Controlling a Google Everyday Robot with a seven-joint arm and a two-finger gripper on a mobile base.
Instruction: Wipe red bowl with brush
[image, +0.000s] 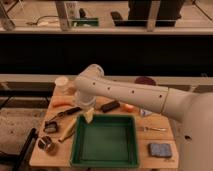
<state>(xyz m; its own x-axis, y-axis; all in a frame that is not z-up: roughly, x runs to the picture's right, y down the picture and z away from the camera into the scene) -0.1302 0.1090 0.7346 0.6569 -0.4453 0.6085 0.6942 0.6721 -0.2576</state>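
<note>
The red bowl does not show; my arm (125, 92) covers the back of the table where it would stand. The brush (64, 116) lies on the left of the wooden table, its slim black handle pointing up-right and its dark squarish head (50, 126) at the lower left. My gripper (88, 115) hangs at the far left corner of the green tray (76, 150), just right of the brush handle and apart from it. It holds nothing that I can see.
A white cup (61, 82) and a dark purple bowl (145, 80) stand at the back. An orange stick (62, 104), a yellow banana (67, 131) and a round metal piece (46, 144) lie left. A black object (110, 106), a fork (152, 129) and a blue sponge (159, 150) lie right.
</note>
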